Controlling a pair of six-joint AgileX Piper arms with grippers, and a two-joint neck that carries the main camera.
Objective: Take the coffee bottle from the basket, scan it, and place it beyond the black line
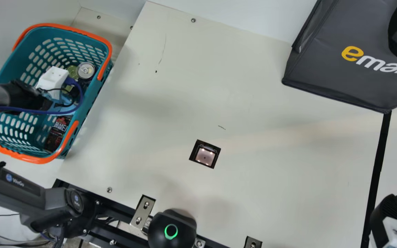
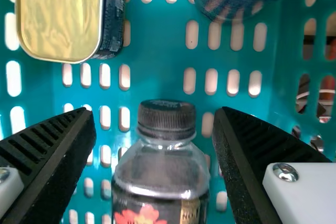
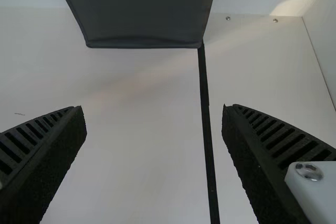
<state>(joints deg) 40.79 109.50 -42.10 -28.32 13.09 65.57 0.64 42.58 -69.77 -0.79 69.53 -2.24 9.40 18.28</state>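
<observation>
Left gripper (image 1: 40,102) open in basket (image 1: 12,69); left wrist view: coffee bottle (image 2: 160,177) in basket between its fingers, red-flower label (image 2: 142,215) printed. Right gripper (image 1: 389,216) open near black line (image 1: 376,172). Main, right wrist views: dark bag (image 1: 322,70), yellow-white lettering.

Teal rectangular plastic basket (image 1: 97,98), patterned in rows of pale rounded slots; handles (image 1: 103,70) bright orange. Clear plastic bottle (image 2: 160,179): ridged black cap (image 2: 167,120), black label (image 2: 177,212) with coral-red flower and gold patch. Flat rectangular metal tin (image 2: 59,17): pale gold lid, dark blue side, light print. Dark grey fabric bag (image 1: 317,74), lettering yellow, then white. Cream flat tabletop (image 1: 271,179), straight black line (image 1: 377,162). Square black-framed glass scanner (image 1: 204,156), pinkish, bright spots. Rounded black plastic dome (image 1: 160,225), ring glowing green.
</observation>
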